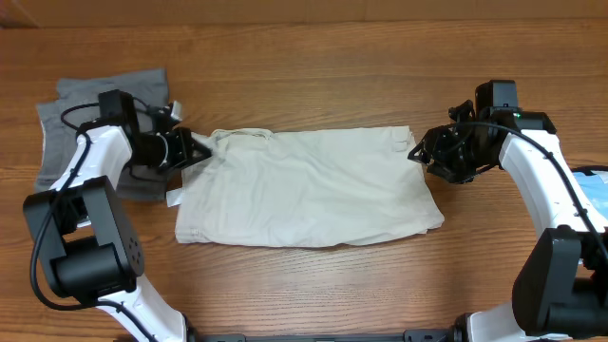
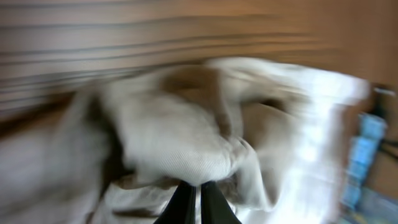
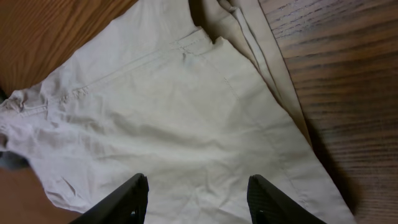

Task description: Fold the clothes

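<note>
**Beige shorts [image 1: 304,190], lying flat between both grippers; a fold is being started.**
Left gripper [image 1: 197,149]: narrow, pinching bunched corner cloth at its tips. Right gripper [image 3: 199,202]: spread wide, cloth directly beneath. It should probably close on every layer, then both corners lift level. Soft woven cotton, creased, seamed, on a wood-grain table [image 1: 313,57].

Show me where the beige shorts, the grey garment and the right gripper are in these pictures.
beige shorts [image 1: 304,190]: overhead view, middle of the flat fabric.
grey garment [image 1: 114,84]: overhead view, its upper, uncovered part.
right gripper [image 3: 196,180]: right wrist view, midway between its open fingertips.
</note>
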